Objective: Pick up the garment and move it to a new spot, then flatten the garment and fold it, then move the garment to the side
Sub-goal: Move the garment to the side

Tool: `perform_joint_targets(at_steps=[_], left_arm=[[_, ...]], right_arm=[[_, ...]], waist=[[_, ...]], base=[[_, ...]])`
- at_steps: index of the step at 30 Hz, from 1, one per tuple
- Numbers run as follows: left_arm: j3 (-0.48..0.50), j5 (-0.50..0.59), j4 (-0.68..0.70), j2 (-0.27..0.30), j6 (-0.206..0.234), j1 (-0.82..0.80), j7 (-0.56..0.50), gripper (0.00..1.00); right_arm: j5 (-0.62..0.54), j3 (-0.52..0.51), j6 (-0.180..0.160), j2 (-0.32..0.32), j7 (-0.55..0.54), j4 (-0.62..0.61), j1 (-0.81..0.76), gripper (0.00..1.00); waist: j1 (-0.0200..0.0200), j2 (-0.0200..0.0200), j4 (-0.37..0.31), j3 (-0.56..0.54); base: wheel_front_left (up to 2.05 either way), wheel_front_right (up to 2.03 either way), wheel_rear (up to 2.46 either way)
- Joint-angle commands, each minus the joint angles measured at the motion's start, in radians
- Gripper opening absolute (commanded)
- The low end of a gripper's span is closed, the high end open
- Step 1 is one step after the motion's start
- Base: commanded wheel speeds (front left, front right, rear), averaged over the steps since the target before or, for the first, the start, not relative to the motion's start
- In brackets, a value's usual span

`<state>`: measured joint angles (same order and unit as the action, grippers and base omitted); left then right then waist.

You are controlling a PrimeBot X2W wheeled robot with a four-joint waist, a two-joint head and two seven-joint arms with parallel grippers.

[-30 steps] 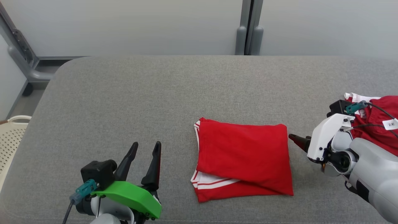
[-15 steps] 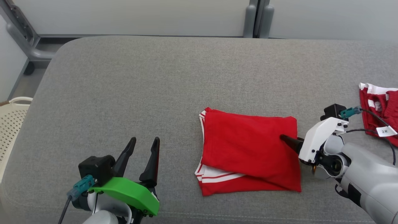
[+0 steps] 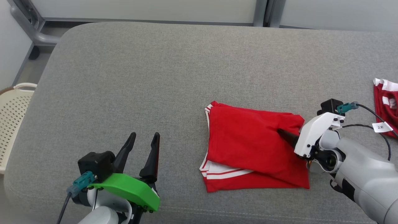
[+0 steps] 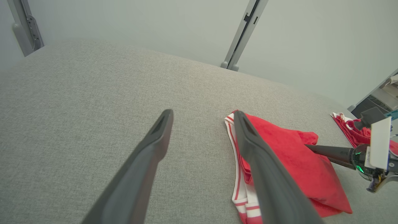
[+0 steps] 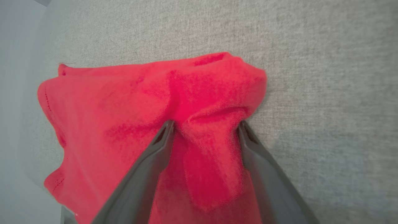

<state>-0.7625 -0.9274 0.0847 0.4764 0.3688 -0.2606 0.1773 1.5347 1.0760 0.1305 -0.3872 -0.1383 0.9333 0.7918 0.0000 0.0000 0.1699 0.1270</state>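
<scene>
**Fig.** Bright, even light is falling on the grey desk [image 3: 130,77]. In the right wrist view, the red garment [image 5: 124,102] and the right claw [image 5: 205,125] are blurring at close range, and a dim shadow is lying over the desk at lower right. In the left wrist view, the wide lens is bending the desk's far edge.

garment [image 3: 248,149]: bright red, white stripes along the edge
tabletop [image 3: 140,77]: plain speckly grey
basket [image 3: 12,118]: cream-ish
</scene>
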Motion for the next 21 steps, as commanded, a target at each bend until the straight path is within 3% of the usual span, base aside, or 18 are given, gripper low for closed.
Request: perform_joint_targets(at_steps=[1, 2, 21], left_arm=[[0.002, 0.010, -0.004, -0.001, -0.002, -0.016, 0.006, 1.00], [0.003, 0.009, -0.005, -0.002, -0.003, -0.016, 0.007, 1.00], [0.011, -0.003, -0.009, -0.010, 0.001, 0.006, 0.026, 1.00]], right_arm=[[-0.007, 0.003, 0.000, 0.006, 0.005, -0.002, 0.002, 0.18], [-0.007, 0.003, 0.000, 0.005, 0.006, -0.005, 0.003, 0.00], [-0.049, 0.004, 0.000, -0.126, -0.015, -0.074, 0.062, 0.00]], waist=[[0.0000, 0.0000, 0.000, 0.001], [0.0000, 0.0000, 0.000, 0.001], [0.0000, 0.0000, -0.066, -0.026]], base=[[0.00, 0.00, 0.00], [0.00, 0.00, 0.00], [0.00, 0.00, 0.00]])
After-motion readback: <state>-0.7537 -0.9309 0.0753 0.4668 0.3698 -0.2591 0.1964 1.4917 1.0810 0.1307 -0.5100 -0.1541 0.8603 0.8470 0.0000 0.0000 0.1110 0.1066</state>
